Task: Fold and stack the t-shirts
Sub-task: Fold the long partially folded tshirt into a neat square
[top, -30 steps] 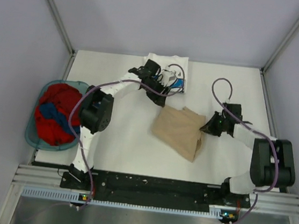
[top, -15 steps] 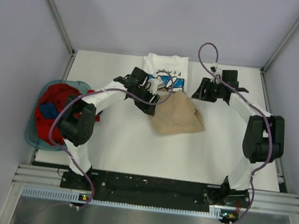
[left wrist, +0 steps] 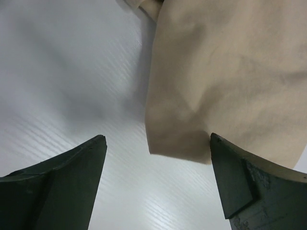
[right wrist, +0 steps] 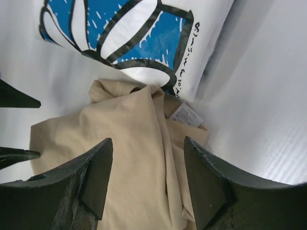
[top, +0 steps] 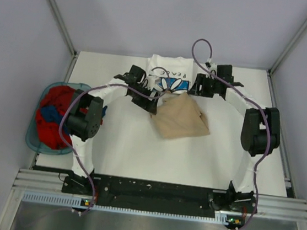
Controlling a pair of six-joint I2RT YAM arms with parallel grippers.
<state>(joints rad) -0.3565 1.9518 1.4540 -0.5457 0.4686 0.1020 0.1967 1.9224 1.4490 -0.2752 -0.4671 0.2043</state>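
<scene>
One tan shirt [top: 180, 118] overlaps, part-hides white shirt [top: 172, 75].

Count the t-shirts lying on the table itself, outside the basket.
2: the tan t-shirt mid-table, and the white daisy-print t-shirt at the far edge, partly under it. Others could be hidden beneath.

From above and behind the arm bases we look down on the whole tabletop [top: 128, 145]. Our left wrist view sits very close, aimed down past its fingers [left wrist: 67, 187] at a tan shirt [left wrist: 230, 76] edge. Our right wrist view (also close) faces down on that same tan shirt [right wrist: 129, 167], which all three views share.
</scene>
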